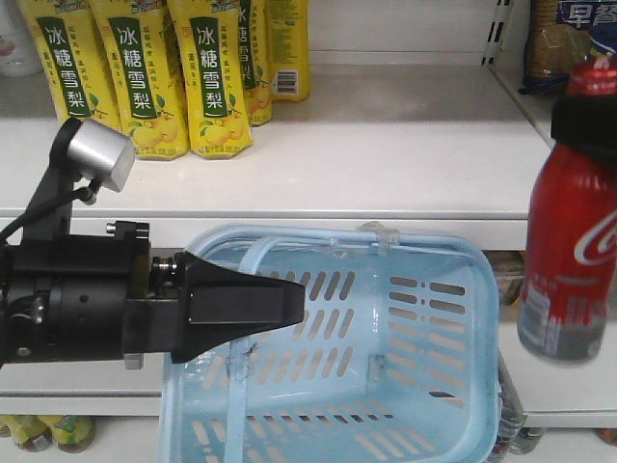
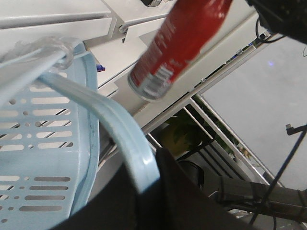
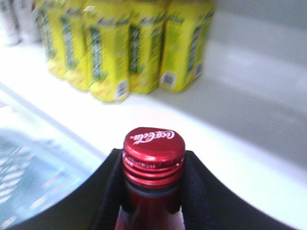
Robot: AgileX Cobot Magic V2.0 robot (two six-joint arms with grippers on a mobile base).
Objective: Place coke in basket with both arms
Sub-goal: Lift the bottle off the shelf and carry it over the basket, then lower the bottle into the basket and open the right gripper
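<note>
Your right gripper [image 1: 584, 123] is clamping the neck of the coke [image 1: 569, 241] just under the red cap [image 3: 152, 139]. The bottle is hanging in the air and is touching nothing else. Your left gripper [image 1: 289, 304] is gripping the handle [image 2: 112, 122] of the basket [image 1: 489, 318] and is holding it up in front of the shelf [image 1: 386, 164], with the opening facing the front camera.

In the front view the coke is hanging at 3 o'clock from the basket, just outside its right rim and not over the opening. Its long axis is standing nearly upright, with the base leaning a little toward 7 o'clock, which is toward the basket. From the base, the opening is lying at about 8 o'clock.

The right arm is the 1 carrying the bottle, and the left arm is sitting across the basket at 9 o'clock. I am judging that the next move is calling for the 2 arms to come together: either you are bringing the coke toward 9 o'clock, or the basket toward 3 o'clock. The base must be over the opening before you release. The right rim is the part I am expecting the base to hit.
</note>
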